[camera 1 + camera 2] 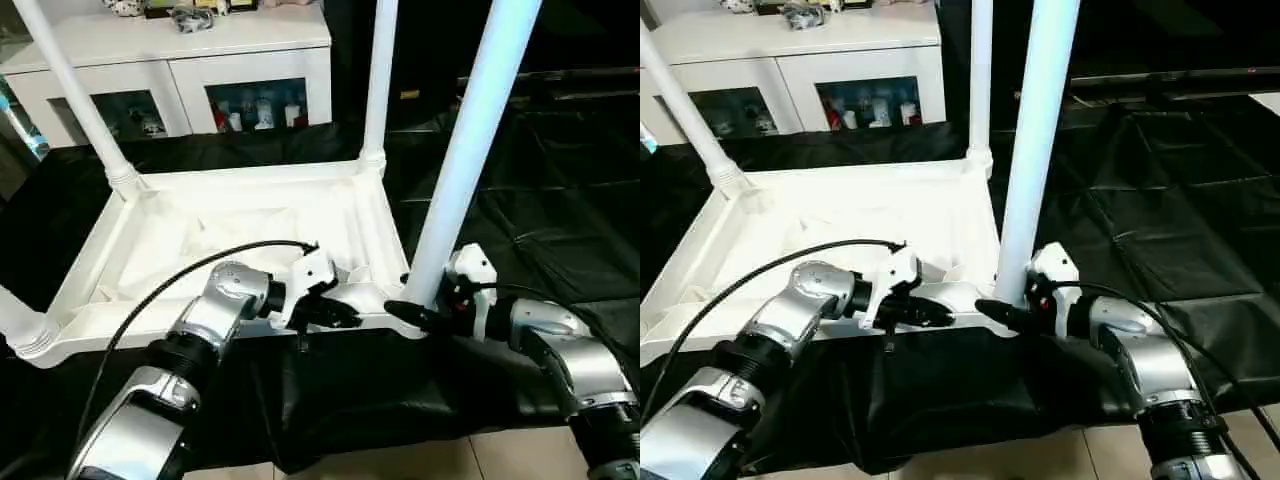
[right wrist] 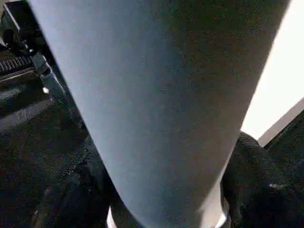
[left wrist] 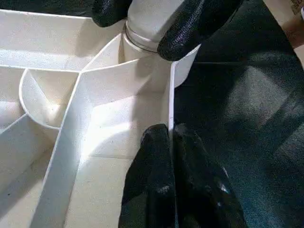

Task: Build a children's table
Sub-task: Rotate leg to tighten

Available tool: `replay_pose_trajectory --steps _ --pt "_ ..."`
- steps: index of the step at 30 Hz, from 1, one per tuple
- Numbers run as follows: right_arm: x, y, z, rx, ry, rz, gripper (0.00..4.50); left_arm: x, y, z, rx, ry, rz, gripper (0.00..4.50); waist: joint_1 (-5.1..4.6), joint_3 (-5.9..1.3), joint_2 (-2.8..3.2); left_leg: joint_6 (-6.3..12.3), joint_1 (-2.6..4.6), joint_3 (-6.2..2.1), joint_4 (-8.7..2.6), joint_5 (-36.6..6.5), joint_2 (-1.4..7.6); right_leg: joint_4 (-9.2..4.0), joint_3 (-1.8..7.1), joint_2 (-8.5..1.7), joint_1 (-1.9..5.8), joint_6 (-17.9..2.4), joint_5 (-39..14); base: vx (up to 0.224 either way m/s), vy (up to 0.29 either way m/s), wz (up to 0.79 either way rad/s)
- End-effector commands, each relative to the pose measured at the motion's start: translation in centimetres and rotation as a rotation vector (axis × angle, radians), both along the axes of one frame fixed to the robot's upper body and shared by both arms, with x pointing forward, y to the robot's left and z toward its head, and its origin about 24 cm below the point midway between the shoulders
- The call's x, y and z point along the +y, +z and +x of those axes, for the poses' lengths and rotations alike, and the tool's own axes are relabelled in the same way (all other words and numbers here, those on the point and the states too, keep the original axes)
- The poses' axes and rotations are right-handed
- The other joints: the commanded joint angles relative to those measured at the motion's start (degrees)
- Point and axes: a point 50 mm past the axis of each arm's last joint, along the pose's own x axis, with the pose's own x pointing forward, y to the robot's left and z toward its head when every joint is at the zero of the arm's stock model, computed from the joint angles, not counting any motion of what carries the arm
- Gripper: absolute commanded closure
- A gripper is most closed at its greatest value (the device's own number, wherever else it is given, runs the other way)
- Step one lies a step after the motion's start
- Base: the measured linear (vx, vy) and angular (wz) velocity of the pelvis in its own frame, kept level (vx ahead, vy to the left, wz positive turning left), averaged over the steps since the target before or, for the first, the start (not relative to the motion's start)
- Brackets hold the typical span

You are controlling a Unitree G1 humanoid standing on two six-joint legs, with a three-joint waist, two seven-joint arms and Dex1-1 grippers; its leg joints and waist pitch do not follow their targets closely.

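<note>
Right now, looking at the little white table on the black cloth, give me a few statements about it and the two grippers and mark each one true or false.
1. The children's table lies upside down on the black cloth. True.
2. The right gripper has its fingers around the base of the near right leg. True.
3. The left gripper hangs open above the table. False: it is pinched shut on the table's thin near rim.
4. No leg stands in a socket yet. False: legs stand in all four corners.
5. A white glass-door cabinet stands behind. True.
</note>
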Motion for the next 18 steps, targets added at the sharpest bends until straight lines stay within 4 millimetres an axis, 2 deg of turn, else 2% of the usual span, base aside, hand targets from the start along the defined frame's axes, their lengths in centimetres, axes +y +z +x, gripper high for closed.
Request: replay_pose_trajectory --steps 1,3,4,5,6,7,9,10,11,12,13,15,17,18 --pt "0.8 -0.4 -0.3 0.022 0.013 0.009 1.90 -0.7 1.1 0.3 -0.036 0.000 -0.072 4.50 0.18 -3.17 -1.51 4.34 1.35 -1.73 -4.58 -18.6 3.52 -4.38 1.78 -2.43 1.96 -13.2 -20.3 0.000 0.000 0.00" --pt "0.8 -0.5 -0.3 0.024 -0.001 0.009 1.90 -0.7 1.1 0.4 -0.040 0.012 -0.071 4.50 0.10 -3.15 -1.55 4.15 1.37 -1.73 -4.63 -18.9 3.51 -4.38 1.81 -2.35 1.90 -13.1 -20.1 0.000 0.000 0.00" --pt "1.0 -1.3 0.1 0.026 -0.105 -0.008 1.90 -1.3 1.0 1.1 -0.059 0.098 -0.070 4.50 0.10 -3.14 -1.34 4.00 1.38 -1.77 -4.62 -19.2 3.45 -4.39 1.81 -2.42 1.92 -13.1 -20.5 0.000 0.000 0.00" --pt "1.0 -1.3 0.1 0.026 -0.105 -0.008 1.90 -1.3 1.0 1.1 -0.059 0.098 -0.070 4.50 -0.16 -3.01 -1.38 3.39 1.39 -1.73 -4.65 -19.9 3.37 -4.57 1.78 -2.31 1.62 -12.8 -21.4 0.000 0.000 0.00" --pt "1.0 -1.4 0.2 0.025 -0.122 -0.011 1.90 -1.3 1.0 1.2 -0.061 0.111 -0.070 4.50 -0.13 -3.09 -1.48 3.01 1.51 -1.82 -4.69 -20.2 3.36 -4.62 1.74 -2.38 1.77 -12.6 -22.0 0.000 0.000 0.00" --pt "1.1 -2.1 0.7 0.026 -0.235 -0.024 1.90 -1.9 1.0 1.7 -0.080 0.186 -0.069 4.50 -0.31 -3.05 -1.39 2.73 1.35 -1.86 -4.68 -20.2 3.29 -4.64 1.79 -2.43 1.75 -12.3 -22.4 0.000 0.000 0.00" --pt "1.7 -3.1 1.6 0.038 -0.432 -0.024 1.90 -3.3 1.0 2.1 -0.097 0.272 -0.077 4.50 -0.65 -2.98 -1.42 1.68 1.56 -1.90 -4.71 -21.5 3.15 -4.89 1.72 -2.36 1.40 -11.7 -24.4 0.000 0.000 0.00" --pt "1.9 -3.3 1.7 0.046 -0.466 -0.019 1.90 -3.6 1.0 2.1 -0.098 0.284 -0.079 4.50 -0.90 -2.99 -1.44 1.00 1.71 -1.96 -4.71 -22.4 3.00 -5.07 1.62 -2.38 1.30 -11.2 -25.9 0.000 0.000 0.00" --pt "2.2 -3.5 1.9 0.056 -0.509 -0.013 1.90 -4.1 1.0 2.2 -0.099 0.300 -0.083 4.50 -1.17 -2.91 -1.60 1.01 1.50 -2.01 -4.72 -22.5 2.88 -5.23 1.55 -2.39 1.40 -10.5 -27.1 0.000 0.000 0.00" --pt "3.1 -3.9 2.2 0.075 -0.564 0.010 1.90 -5.0 1.0 2.1 -0.096 0.325 -0.095 4.50 -1.22 -2.87 -1.49 1.07 1.77 -2.04 -4.63 -23.2 2.89 -5.50 1.55 -2.45 1.15 -9.9 -28.5 0.000 0.000 0.00" --pt "4.0 -3.9 2.3 0.076 -0.562 0.021 1.90 -5.7 1.0 1.9 -0.090 0.319 -0.106 4.50 -1.51 -2.87 -1.01 1.04 1.68 -2.21 -4.66 -23.7 2.82 -5.49 1.49 -2.47 1.20 -9.6 -29.1 0.000 0.000 0.00" --pt "4.6 -3.8 2.4 0.075 -0.557 0.026 1.90 -6.1 1.0 1.8 -0.086 0.313 -0.113 4.50 -1.81 -2.89 -1.30 1.24 1.52 -2.23 -4.75 -24.0 2.80 -5.65 1.37 -2.31 1.31 -9.1 -29.1 0.000 0.000 0.00" --pt "5.2 -3.6 2.5 0.058 -0.529 0.030 1.90 -6.4 1.0 1.6 -0.086 0.299 -0.120 4.50 -2.06 -2.92 -1.16 1.82 1.46 -2.26 -4.79 -24.4 2.88 -5.63 1.43 -2.32 1.31 -9.1 -28.4 0.000 0.000 0.00" --pt "5.4 -3.5 2.5 0.059 -0.521 0.043 1.55 -6.4 1.0 1.6 -0.085 0.293 -0.122 4.50 -2.08 -2.95 -1.15 1.88 1.46 -2.24 -4.78 -24.4 2.88 -5.65 1.43 -2.32 1.31 -9.1 -28.3 0.000 0.000 0.00"
